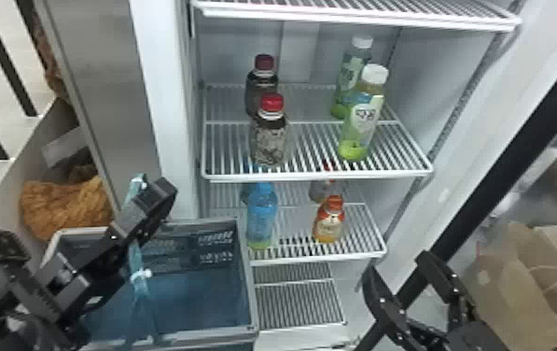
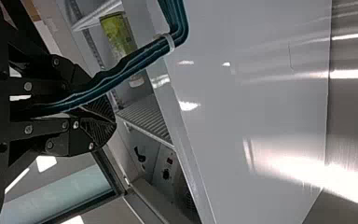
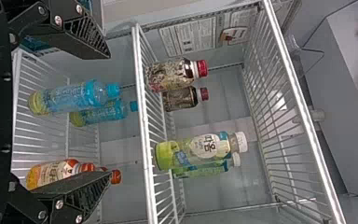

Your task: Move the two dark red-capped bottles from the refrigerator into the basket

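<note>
Two dark red-capped bottles, the front one (image 1: 270, 140) with a patterned label and the other (image 1: 260, 88) behind it, stand upright inside an open white refrigerator (image 1: 170, 93). They are on the left part of a wire shelf (image 1: 309, 175). On the same shelf, to the right, two green bottles with white caps also stand one behind the other, the nearer (image 1: 361, 112) and the farther (image 1: 346, 77).

On the shelf below, a blue bottle (image 1: 261, 210) stands at the left with another blue one partly hidden behind it. To their right is an orange bottle (image 1: 329, 224) with an orange-red cap, and one more bottle (image 1: 318, 190) stands behind that.

A blue-grey basket (image 1: 250, 280) is at the lower left, just beside the lower shelves. The left gripper (image 1: 151, 200) is above it; in the left wrist view, the gripper's (image 2: 114, 122) fingertips are together, and the teal handle (image 2: 135, 58) runs across it.

The right gripper (image 1: 397, 262) is at the lower right, in front of the refrigerator and apart from the bottles. Its two fingers are wide apart with nothing between them. Farther right is a brown paper bag (image 1: 510, 280).
</note>
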You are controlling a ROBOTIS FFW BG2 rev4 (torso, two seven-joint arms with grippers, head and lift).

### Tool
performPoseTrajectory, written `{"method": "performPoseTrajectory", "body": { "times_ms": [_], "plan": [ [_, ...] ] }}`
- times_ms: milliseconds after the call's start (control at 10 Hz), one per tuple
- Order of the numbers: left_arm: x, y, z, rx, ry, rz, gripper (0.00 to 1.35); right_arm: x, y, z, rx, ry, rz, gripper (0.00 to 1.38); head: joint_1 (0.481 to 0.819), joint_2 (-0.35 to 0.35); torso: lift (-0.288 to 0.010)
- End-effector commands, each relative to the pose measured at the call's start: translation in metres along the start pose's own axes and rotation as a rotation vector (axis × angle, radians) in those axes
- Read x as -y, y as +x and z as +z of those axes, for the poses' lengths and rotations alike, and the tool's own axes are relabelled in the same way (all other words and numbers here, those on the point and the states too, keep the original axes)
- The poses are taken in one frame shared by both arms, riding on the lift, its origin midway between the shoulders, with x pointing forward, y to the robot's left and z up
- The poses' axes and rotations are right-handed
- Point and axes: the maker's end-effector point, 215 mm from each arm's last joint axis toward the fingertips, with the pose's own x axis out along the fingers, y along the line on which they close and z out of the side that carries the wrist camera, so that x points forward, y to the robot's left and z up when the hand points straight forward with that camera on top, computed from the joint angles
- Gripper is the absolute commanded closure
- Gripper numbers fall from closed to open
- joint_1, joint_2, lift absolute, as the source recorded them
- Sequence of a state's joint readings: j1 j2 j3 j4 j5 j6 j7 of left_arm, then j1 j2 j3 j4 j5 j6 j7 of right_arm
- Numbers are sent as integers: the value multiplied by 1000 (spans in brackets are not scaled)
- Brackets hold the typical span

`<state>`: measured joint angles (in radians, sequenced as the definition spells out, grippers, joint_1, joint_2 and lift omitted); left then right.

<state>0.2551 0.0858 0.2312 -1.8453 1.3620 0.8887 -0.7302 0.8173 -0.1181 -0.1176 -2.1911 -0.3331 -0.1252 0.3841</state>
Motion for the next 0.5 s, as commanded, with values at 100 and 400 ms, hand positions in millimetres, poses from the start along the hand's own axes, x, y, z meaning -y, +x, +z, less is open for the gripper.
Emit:
{"method": "performPoseTrajectory", "body": {
  "times_ms": [100, 400],
  "plan": [
    [-1, 0, -2, -4, -2, 2, 1200, 1, -1, -2, -3, 7, -3, 209, 695, -142, -34],
    [-1, 1, -1, -5, 0, 2, 1200, 0, 0, -3, -3, 8, -1, 209, 695, -144, -34]
  ]
}}
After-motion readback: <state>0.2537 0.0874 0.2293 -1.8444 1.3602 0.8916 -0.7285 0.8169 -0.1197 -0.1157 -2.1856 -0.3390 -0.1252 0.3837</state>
